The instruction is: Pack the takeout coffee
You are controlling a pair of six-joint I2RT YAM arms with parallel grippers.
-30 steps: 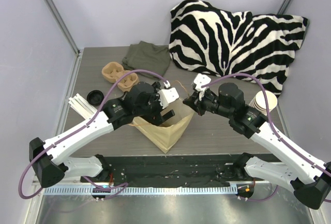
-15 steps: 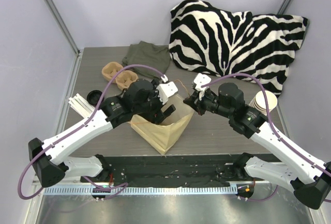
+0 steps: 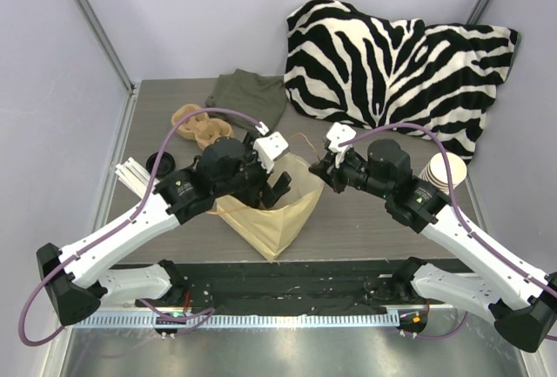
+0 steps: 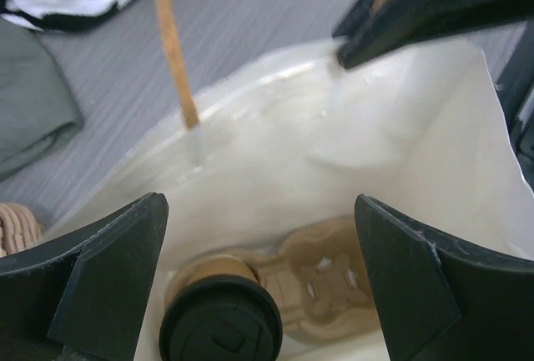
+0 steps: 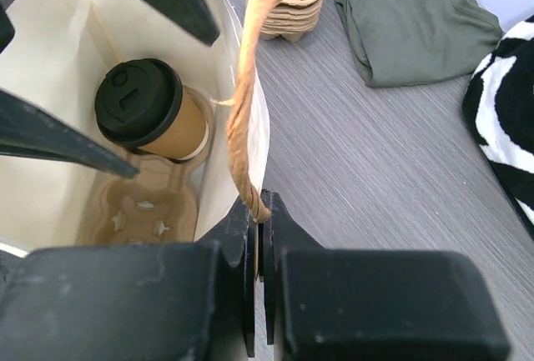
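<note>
One cup (image 5: 167,123), black lid on, is sitting upright inside the one bag (image 3: 271,220). It is resting in one cell of a single carrier (image 5: 138,207), which is lying on the bag's floor.

The left gripper (image 4: 263,269) is hanging over the bag mouth with its fingers (image 4: 100,286) spread wide and gripping nothing. The cup is showing below and between them, apart from both.

The right gripper (image 5: 259,211) is pinching one twisted paper handle (image 5: 244,102) at the bag's right rim, jaws closed tight on it. A second handle (image 4: 171,44) is standing free on the far wall of the bag.

Outside the bag, the following are lying on the table:
- one stack of carriers (image 3: 198,126) at the rear left
- one loose lid (image 3: 159,163) near the left edge
- one bundle of white sticks (image 3: 137,177) just beside the loose lid
- one green cloth (image 3: 250,96)
- one zebra pillow (image 3: 392,55)
- one stack of cups (image 3: 444,171) beside the right arm
</note>
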